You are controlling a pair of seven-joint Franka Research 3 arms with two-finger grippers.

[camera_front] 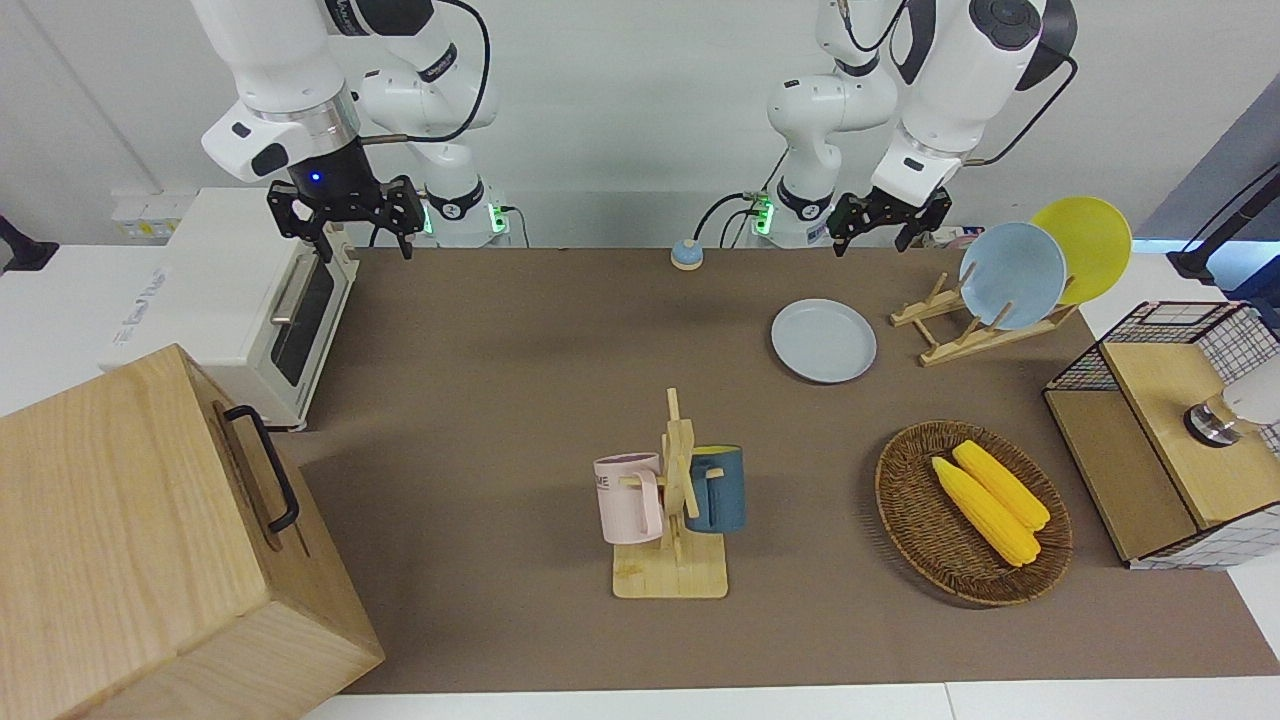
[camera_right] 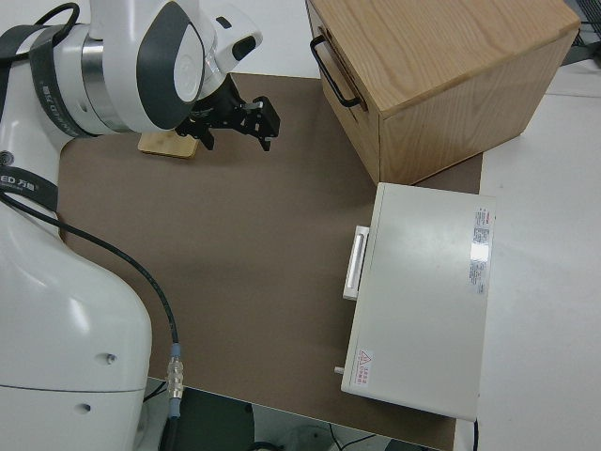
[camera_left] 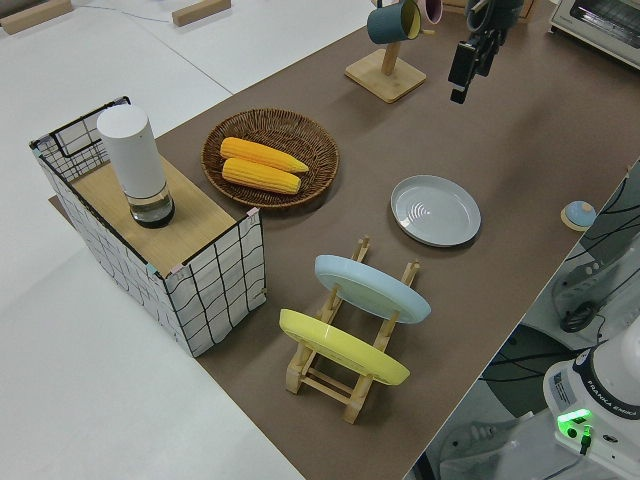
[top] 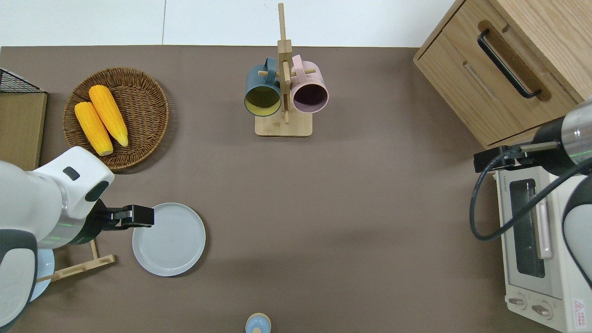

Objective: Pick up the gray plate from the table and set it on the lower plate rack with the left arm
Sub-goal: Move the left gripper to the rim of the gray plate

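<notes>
The gray plate (camera_front: 823,340) lies flat on the brown mat; it also shows in the overhead view (top: 169,239) and the left side view (camera_left: 435,210). The light-wood plate rack (camera_front: 958,330) stands beside it toward the left arm's end of the table, also in the left side view (camera_left: 345,380). It holds a light blue plate (camera_front: 1012,275) and a yellow plate (camera_front: 1085,245) in its high slots; its low slots hold nothing. My left gripper (camera_front: 870,238) is open and empty, up in the air over the gray plate's rim on the rack side (top: 135,216). My right gripper (camera_front: 365,240) is open and parked.
A wicker basket (camera_front: 905,520) with two corn cobs, a wooden mug stand (camera_front: 672,570) with two mugs, a wire crate (camera_front: 1230,340) with a white cylinder, a small blue knob (camera_front: 686,254), a white toaster oven (camera_front: 235,300) and a wooden cabinet (camera_front: 140,540).
</notes>
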